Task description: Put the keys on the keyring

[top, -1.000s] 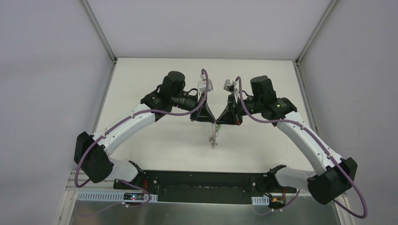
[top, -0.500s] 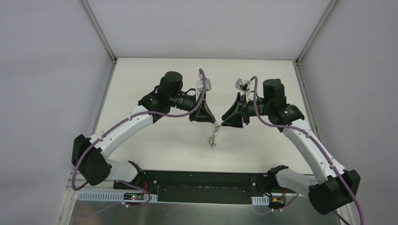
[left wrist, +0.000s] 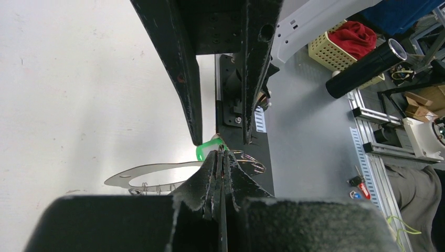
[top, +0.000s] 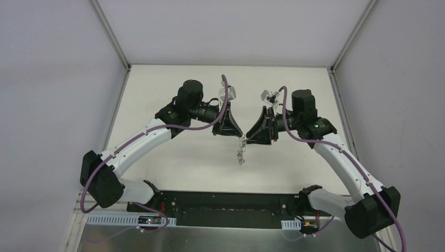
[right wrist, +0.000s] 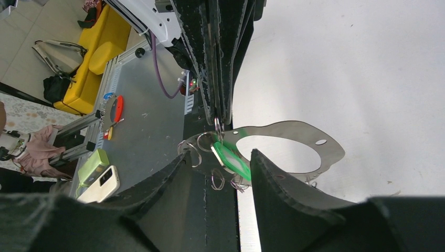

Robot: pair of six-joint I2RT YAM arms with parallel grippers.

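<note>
Keyring point(right wrist: 294, 128): hangs in the air over the worktop point(top: 173, 157), between both arms.
Left pincer point(right wrist: 218, 119): squeezed tight on the Keyring's top.
Key point(right wrist: 231, 160): green, hangs just under that squeeze; looks threaded on, not sure.
Right pincer point(right wrist: 218, 156): partly wide, a finger each side of the Key, not gripping.
Left to do: gripping the Key with the right pincer, then maybe setting it down.
Room: bare worktop below; pincers nearly touch.

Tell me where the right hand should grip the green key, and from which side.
Grip the green head: the key's widest visible part. It hangs with the keyring under the shut left hand, between the open right hand's fingers, so likely close straight in from there.
</note>
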